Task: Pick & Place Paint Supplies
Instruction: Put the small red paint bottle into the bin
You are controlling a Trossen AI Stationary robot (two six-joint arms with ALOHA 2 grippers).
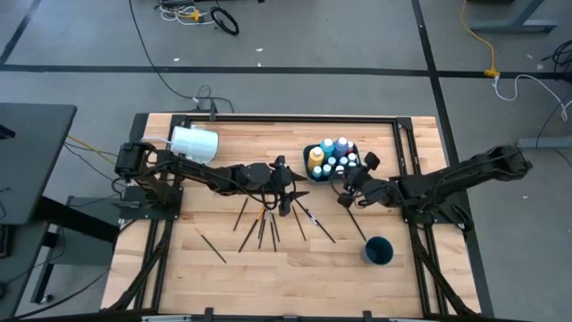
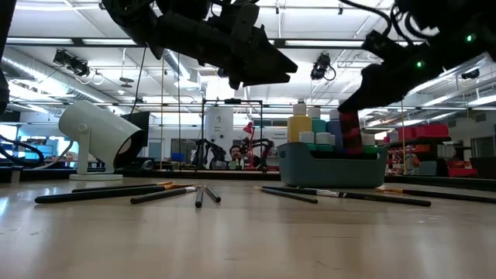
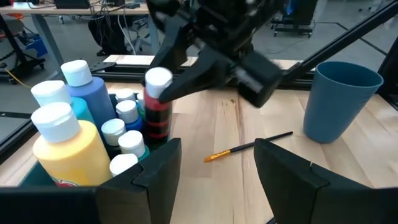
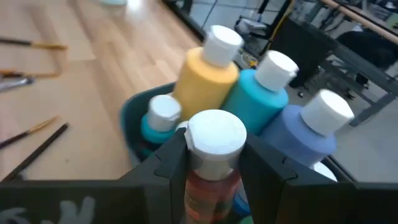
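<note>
Over the dark tray (image 1: 315, 152) at the counter's (image 1: 232, 268) far side, a red paint bottle (image 4: 211, 180) is gripped just under its white cap by the right pincer (image 4: 212, 163); placing appears to be in hand, and lowering and release would be called for next. The left pincer (image 3: 214, 171) hangs open and empty nearby. Roughly ten bottles are counted in the tray, about eight brushes (image 1: 261, 225) on the counter, one blue cup (image 1: 378, 250) and one white lamp (image 1: 194, 143).

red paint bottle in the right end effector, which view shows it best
The left wrist view: the red paint bottle shows side-on, cap to base, held by the right end effector. The right wrist view shows mostly its cap, the low view a red sliver, and the high view hides it.
</note>
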